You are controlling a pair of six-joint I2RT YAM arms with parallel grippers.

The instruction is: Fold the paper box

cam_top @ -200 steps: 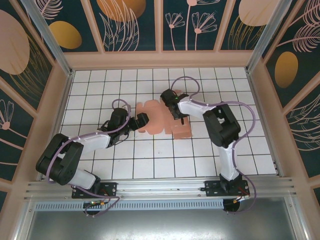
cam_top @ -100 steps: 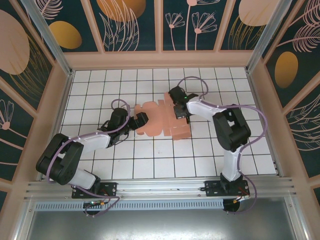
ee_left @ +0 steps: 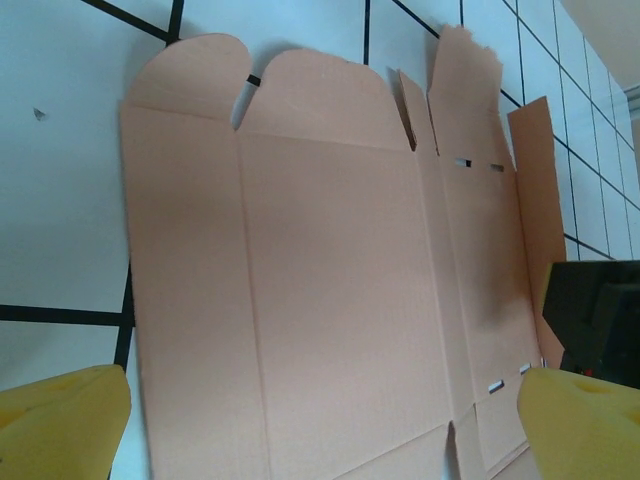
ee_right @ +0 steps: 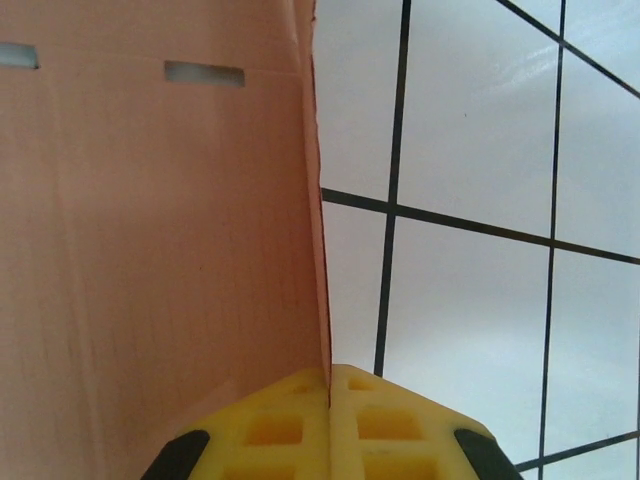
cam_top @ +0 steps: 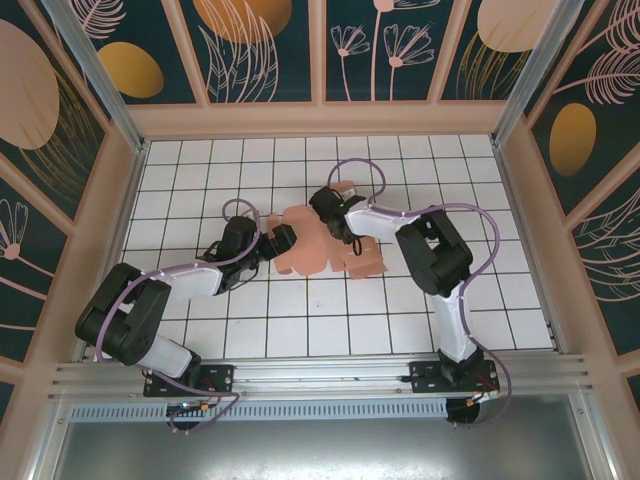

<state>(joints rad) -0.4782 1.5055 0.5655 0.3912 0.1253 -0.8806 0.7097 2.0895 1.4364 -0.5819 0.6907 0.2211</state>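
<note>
Box (cam_top: 312, 250) lies mid grid on surface (cam_top: 400, 320), mostly a flat sheet; folding barely begun. Right hand (ee_right: 330, 392) closed, pinching one raised panel edge. Left hand (cam_top: 282, 240) open at opposite edge. Nearly all folds left.

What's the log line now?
left gripper: open, at paper box | right gripper: shut on paper box edge | paper box: not folded yet

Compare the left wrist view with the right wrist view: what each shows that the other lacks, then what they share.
Left wrist: the paper box spread out, with two rounded flaps and creased panels, and the left pincer open, its yellow fingers at the bottom corners. Right wrist: the right pincer shut on the box's edge, close up. Shared: the pink cardboard's slots and the white gridded table.
</note>
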